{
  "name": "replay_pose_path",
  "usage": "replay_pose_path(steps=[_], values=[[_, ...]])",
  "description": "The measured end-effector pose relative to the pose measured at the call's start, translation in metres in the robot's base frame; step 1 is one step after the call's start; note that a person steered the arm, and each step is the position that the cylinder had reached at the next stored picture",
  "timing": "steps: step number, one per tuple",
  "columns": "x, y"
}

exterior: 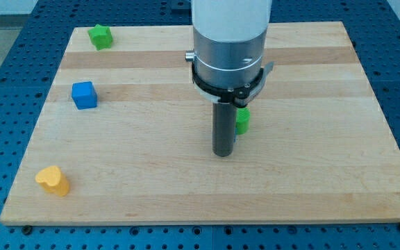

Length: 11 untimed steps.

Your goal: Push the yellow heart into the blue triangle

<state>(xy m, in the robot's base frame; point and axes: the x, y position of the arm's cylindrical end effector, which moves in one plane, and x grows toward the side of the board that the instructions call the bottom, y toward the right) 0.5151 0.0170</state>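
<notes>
The yellow heart (53,180) lies near the board's bottom left corner. A blue block (84,95), which looks like a cube from here, sits at the view's left, above the heart. No blue triangle can be made out. My tip (221,153) rests on the board near the middle, far to the right of both blocks. A green block (242,120) sits just right of the rod, partly hidden by it.
A green star-like block (101,36) sits near the board's top left corner. The wooden board (311,173) lies on a blue perforated table. The arm's white and grey body hangs over the board's top middle.
</notes>
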Motion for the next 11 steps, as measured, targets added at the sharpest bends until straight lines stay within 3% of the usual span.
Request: replay_pose_path(steps=[2, 4, 6, 8, 11], values=[[0.018, -0.012], [0.077, -0.114], [0.095, -0.22], [0.078, -0.263], [0.02, -0.263]])
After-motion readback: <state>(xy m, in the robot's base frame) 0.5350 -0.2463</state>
